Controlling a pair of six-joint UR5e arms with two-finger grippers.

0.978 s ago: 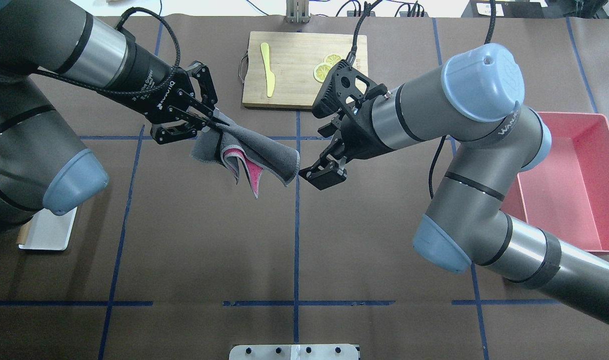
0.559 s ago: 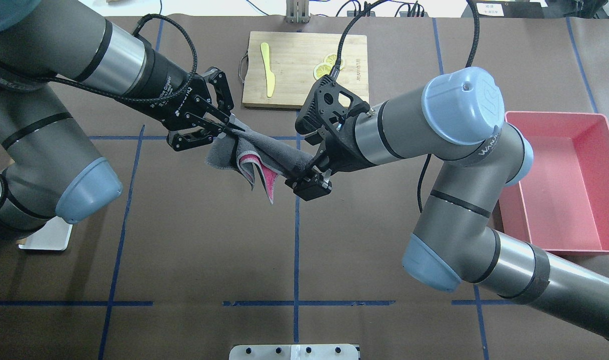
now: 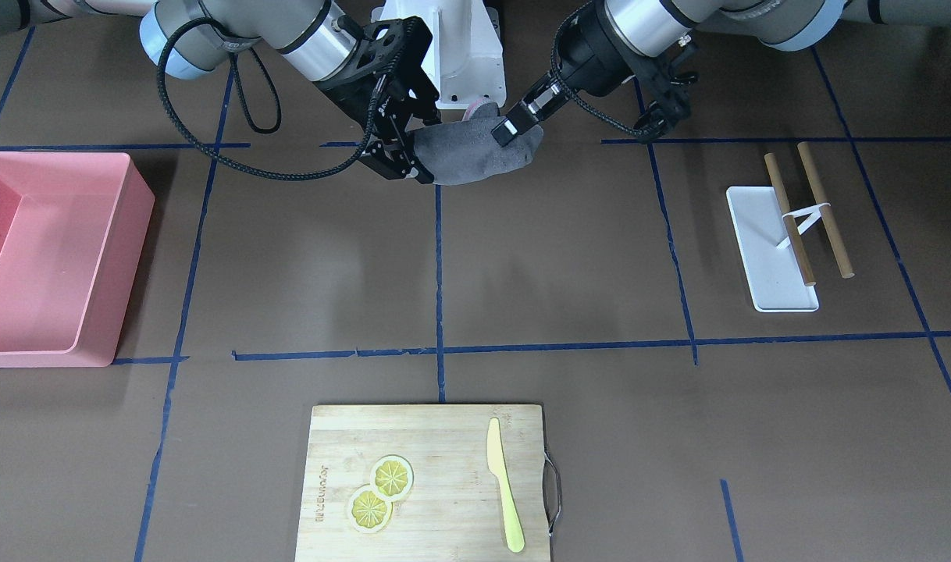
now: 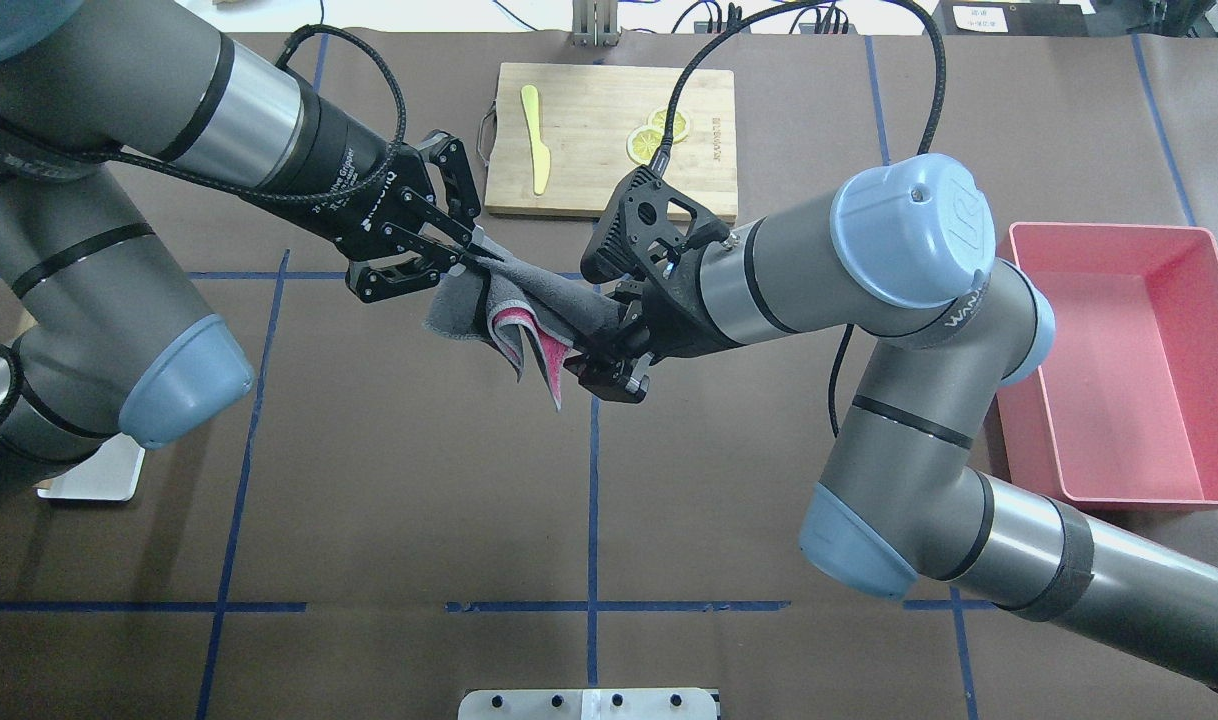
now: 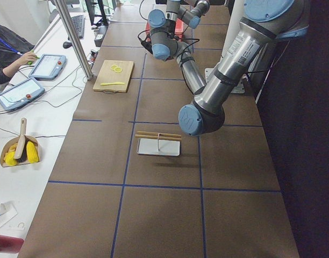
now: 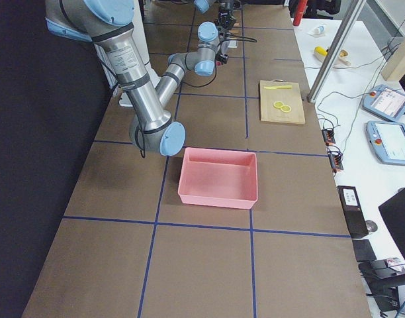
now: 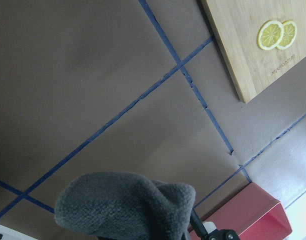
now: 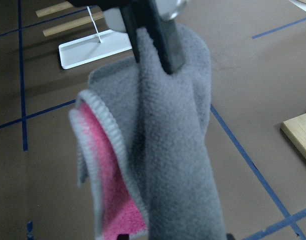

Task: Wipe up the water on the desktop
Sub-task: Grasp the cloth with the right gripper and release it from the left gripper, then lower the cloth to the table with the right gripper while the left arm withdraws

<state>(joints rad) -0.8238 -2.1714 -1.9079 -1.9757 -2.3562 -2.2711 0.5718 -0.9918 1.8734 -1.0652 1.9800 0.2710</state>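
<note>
A grey cloth [image 4: 559, 305] with a pink inner side hangs above the dark-brown desktop [image 4: 419, 480], stretched between both grippers. My left gripper [image 4: 477, 255] is shut on its upper left end. My right gripper [image 4: 609, 345] is open, with its jaws on either side of the cloth's lower right end. The front-facing view shows the cloth [image 3: 475, 156] between the left gripper [image 3: 507, 129] and the right gripper [image 3: 413, 148]. The right wrist view shows the cloth [image 8: 173, 150] hanging from the left fingers [image 8: 163, 40]. I see no water on the desktop.
A wooden cutting board [image 4: 609, 135] with a yellow knife [image 4: 535, 140] and lemon slices [image 4: 659, 135] lies at the far centre. A pink bin [image 4: 1119, 360] stands at the right. A white tray [image 3: 768, 250] with wooden sticks [image 3: 807, 211] lies at the left.
Both arms have moved toward each other. My right gripper has come from beside the cloth's free end to around it. The left gripper still holds the cloth.
</note>
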